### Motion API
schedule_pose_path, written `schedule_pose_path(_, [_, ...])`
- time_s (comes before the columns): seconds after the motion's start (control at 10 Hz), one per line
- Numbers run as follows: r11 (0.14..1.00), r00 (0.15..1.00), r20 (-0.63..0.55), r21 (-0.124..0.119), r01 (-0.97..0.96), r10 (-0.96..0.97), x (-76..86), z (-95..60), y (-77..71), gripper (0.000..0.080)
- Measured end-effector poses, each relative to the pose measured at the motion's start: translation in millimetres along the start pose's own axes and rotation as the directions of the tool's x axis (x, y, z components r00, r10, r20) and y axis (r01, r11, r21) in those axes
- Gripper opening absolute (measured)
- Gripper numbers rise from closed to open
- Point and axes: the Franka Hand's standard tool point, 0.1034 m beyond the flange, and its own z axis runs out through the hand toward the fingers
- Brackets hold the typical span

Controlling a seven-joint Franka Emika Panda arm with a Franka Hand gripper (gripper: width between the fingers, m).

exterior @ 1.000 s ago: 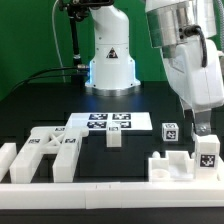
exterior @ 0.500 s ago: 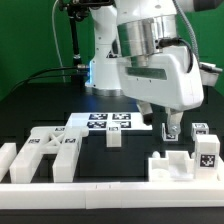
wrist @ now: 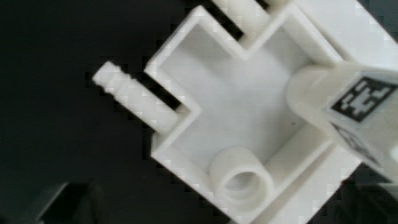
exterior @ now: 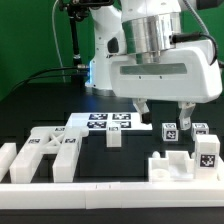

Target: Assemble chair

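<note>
The chair is in loose white parts on the black table. A cross-shaped part (exterior: 50,150) and blocks lie at the exterior view's left. A small cube (exterior: 115,138) stands in front of the marker board (exterior: 108,122). Two tagged cubes (exterior: 170,130) (exterior: 201,130), a bigger tagged block (exterior: 207,152) and a notched slab (exterior: 174,166) lie at the right. My gripper (exterior: 162,112) hangs open and empty just above the two tagged cubes, with its fingers wide apart. The wrist view shows a flat notched slab (wrist: 222,110) with a round socket (wrist: 244,181) and a tagged piece (wrist: 361,100).
A long plain white rail (exterior: 100,188) runs along the front edge of the table. The robot base (exterior: 110,60) stands at the back, with cables at the exterior view's left. The arm's bulky wrist hides the back right of the table.
The arm has swung from the exterior view's right toward the middle and the wrist has turned. Both fingers now show side by side, spread wide. No part has moved.
</note>
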Motion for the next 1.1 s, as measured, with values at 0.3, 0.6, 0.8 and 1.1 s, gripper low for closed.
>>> schedule_pose_path(0.3, [0.949,0.949,0.064,-0.054,0.312,-0.308,-6.8,19.9,51.8,0.0649])
schedule_pose_path(0.6, [0.816,0.817,0.11,-0.072,0.574,-0.566,-2.3,22.2,76.7,0.0649])
schedule_pose_path(0.8, [0.765,0.766,0.122,-0.066,0.641,-0.631,-2.5,22.8,78.2,0.0649])
schedule_pose_path(1.1, [0.723,0.703,0.338,-0.086,0.686,-0.626,-12.9,30.6,109.3,0.0649])
